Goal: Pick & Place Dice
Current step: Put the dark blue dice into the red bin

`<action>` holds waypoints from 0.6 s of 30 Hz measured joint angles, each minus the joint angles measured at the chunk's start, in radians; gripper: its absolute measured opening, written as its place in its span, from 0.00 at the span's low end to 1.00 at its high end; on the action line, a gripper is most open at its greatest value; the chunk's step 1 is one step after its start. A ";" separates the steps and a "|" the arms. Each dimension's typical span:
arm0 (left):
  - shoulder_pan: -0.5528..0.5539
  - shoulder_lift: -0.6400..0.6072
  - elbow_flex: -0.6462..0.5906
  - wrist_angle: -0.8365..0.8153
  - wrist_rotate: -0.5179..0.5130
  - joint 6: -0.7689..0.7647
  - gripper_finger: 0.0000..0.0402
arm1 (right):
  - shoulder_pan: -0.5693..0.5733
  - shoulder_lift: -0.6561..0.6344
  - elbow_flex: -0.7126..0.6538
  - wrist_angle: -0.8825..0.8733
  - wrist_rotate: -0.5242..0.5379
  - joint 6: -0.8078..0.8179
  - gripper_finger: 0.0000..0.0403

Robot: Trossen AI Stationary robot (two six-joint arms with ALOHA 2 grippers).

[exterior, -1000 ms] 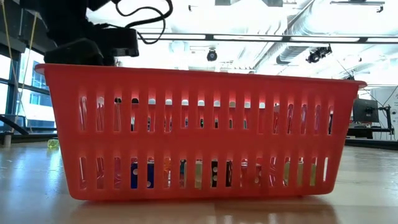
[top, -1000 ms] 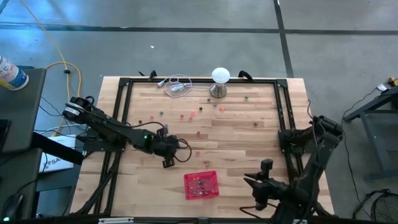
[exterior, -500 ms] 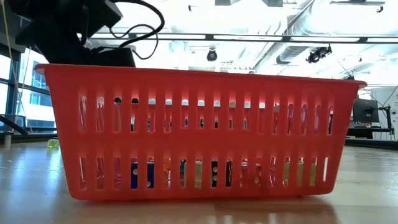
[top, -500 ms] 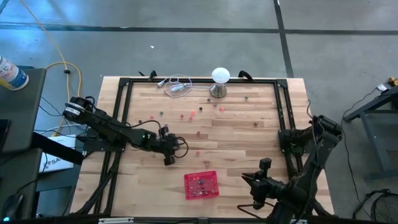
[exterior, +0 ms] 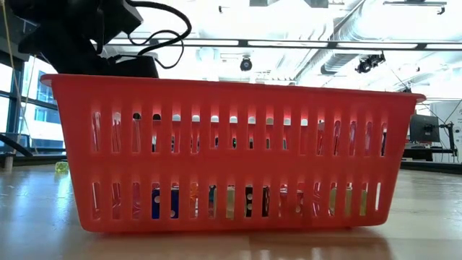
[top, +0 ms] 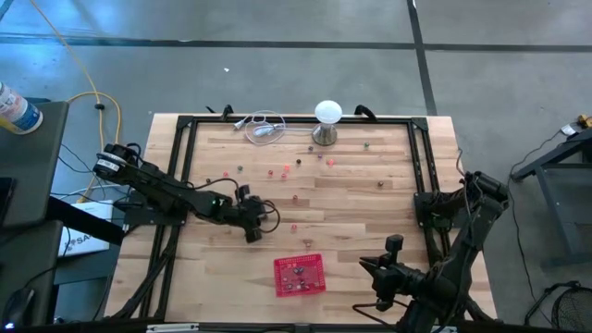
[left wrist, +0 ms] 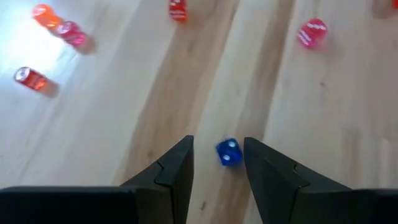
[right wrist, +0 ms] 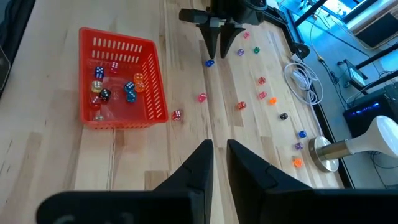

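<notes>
- While the blue die lies on the desk between the spread fingers of the left gripper, nothing is grasped yet.
- A further descent is judged necessary, so that the die is centred before closing.
- Closing should be slow, lest the die be flicked aside.
- Carriage to the red basket, where other dice lie, is judged to come next.
- The right gripper is parked at the desk's near edge, its fingers nearly clenched on nothing.
</notes>
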 joint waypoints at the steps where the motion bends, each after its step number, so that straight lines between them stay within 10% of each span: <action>1: 0.000 0.000 0.000 0.000 -0.005 -0.010 0.33 | 0.000 0.000 0.000 0.000 0.000 0.000 0.09; 18: -0.033 0.005 0.000 0.025 -0.026 -0.171 0.33 | 0.000 0.000 0.001 0.000 0.002 0.006 0.09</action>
